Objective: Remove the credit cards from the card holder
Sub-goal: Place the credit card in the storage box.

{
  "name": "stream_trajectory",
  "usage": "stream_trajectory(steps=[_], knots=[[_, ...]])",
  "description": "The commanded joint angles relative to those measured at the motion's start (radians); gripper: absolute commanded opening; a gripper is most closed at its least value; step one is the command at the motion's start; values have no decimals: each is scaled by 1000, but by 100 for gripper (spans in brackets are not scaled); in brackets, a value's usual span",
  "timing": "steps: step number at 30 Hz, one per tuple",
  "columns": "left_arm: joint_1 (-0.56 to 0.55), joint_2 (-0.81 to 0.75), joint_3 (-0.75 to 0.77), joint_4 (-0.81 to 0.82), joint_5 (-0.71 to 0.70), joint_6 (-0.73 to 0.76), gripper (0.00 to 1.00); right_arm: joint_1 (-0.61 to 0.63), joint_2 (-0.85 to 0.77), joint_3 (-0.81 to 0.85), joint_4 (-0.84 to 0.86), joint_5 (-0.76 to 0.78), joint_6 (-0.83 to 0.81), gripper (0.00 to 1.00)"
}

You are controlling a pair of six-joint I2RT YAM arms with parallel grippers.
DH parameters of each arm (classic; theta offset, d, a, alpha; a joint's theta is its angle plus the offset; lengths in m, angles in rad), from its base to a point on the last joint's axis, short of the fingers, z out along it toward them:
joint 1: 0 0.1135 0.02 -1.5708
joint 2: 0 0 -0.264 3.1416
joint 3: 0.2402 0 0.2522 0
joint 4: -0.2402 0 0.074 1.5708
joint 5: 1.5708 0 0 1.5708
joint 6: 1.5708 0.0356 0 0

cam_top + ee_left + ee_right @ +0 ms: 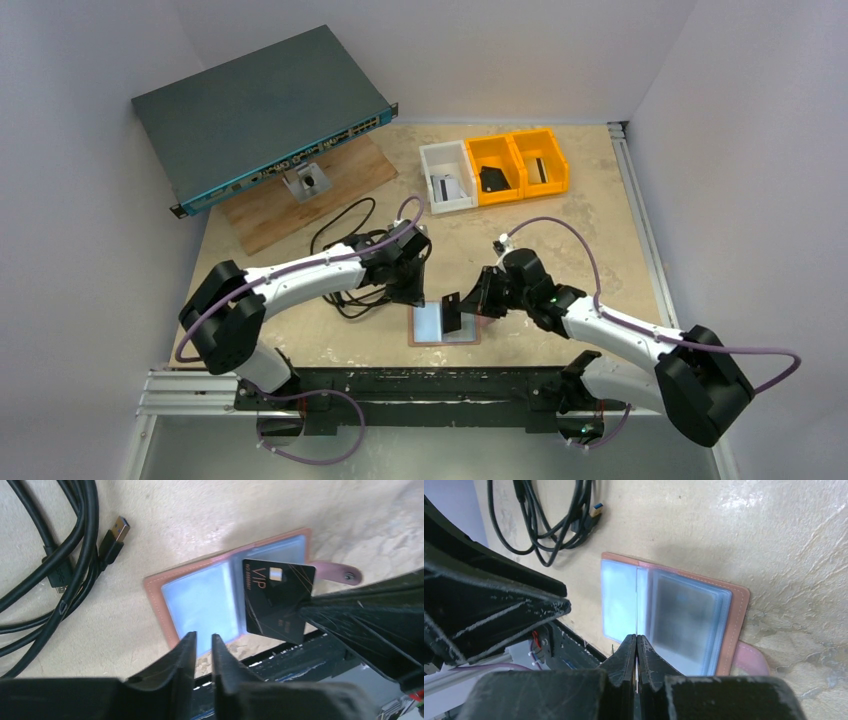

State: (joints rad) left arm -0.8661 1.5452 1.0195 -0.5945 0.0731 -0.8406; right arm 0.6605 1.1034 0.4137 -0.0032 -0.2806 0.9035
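Dark card point(278, 600) pinched in right claw point(452, 312), above open holder point(220, 597).

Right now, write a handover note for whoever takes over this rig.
Right hand: shut on the dark card, held clear above the open card holder.
Left hand: fingers slightly apart, holding nothing, at the holder's far-left corner.
Card holder lies open and flat on the table, between the two arms.
Done: dark card is out.
Left: set that card down. I can't tell whether the clear pockets hold more cards, so check them.
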Motion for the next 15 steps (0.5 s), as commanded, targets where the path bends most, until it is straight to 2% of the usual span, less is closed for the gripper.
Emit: stream_trajectory(steps=[1, 6, 7, 15], knots=[[4, -79, 41, -43, -21, 36, 36, -6, -42, 69, -47, 33, -12, 0], [16, -152, 41, -86, -49, 52, 68, -30, -51, 102, -65, 31, -12, 0], [19, -166, 42, -94, -52, 57, 72, -38, -50, 114, -66, 30, -13, 0], [52, -251, 34, -139, -59, 106, 77, -154, 6, 226, -70, -1, -44, 0]])
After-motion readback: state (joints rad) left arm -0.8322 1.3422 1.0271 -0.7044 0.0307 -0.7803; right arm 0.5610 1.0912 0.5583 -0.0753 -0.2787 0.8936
